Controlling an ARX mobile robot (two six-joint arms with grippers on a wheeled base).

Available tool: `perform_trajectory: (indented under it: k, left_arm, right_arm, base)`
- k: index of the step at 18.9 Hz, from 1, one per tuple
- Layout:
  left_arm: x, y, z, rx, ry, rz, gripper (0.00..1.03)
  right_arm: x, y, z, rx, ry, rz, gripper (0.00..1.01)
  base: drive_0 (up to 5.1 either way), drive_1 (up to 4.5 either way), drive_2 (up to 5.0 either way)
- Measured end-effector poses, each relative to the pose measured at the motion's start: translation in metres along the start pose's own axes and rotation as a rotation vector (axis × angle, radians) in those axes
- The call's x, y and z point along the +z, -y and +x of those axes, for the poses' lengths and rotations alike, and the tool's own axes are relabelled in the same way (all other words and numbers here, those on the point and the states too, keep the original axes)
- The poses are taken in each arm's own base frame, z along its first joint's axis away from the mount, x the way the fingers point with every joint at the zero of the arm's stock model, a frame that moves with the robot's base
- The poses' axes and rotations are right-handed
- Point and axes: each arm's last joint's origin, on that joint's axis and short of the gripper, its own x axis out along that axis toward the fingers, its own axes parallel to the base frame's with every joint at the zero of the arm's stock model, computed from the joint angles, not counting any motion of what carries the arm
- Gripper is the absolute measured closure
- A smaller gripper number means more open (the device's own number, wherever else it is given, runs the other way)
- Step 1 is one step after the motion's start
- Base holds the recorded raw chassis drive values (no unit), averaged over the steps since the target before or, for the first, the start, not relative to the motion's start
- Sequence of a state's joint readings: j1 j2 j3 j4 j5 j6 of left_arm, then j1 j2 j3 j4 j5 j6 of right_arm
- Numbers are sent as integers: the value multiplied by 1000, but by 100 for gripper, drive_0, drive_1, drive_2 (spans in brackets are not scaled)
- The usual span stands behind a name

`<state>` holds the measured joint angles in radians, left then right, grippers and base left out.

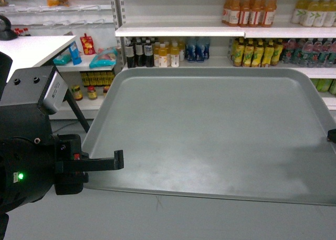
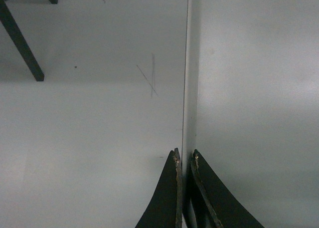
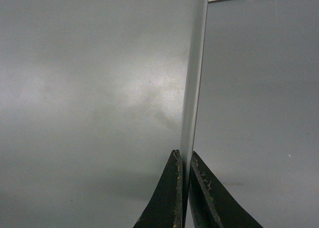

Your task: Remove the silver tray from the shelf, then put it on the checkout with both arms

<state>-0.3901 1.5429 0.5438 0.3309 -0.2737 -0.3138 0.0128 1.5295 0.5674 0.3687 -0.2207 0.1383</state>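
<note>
Carry step in hand: the tray is off the shelf and held level in the air above the grey floor, between both arms. Left gripper has its jaws clenched on the tray's left rim, confirmed in the left wrist view, where the rim runs straight into the pinch. Right gripper barely shows at the right edge of the head view; the right wrist view shows its jaws clamped on the right rim. Checkout worktop sits at upper left with a black scanner on it. Next move likely calls for swinging left while both arms keep equal height and spacing so the tray neither tilts nor slips. Black worktop leg stands near the left corner; bottle shelves lie behind.
</note>
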Motion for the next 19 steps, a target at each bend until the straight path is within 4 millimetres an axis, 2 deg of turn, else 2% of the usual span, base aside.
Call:
perform_trajectory:
  k: [19]
  left_arm:
    - [0,0,0,2,3,0,100]
  right_arm:
    - [0,0,0,2,1,0,98]
  base:
    - [-499,247,247]
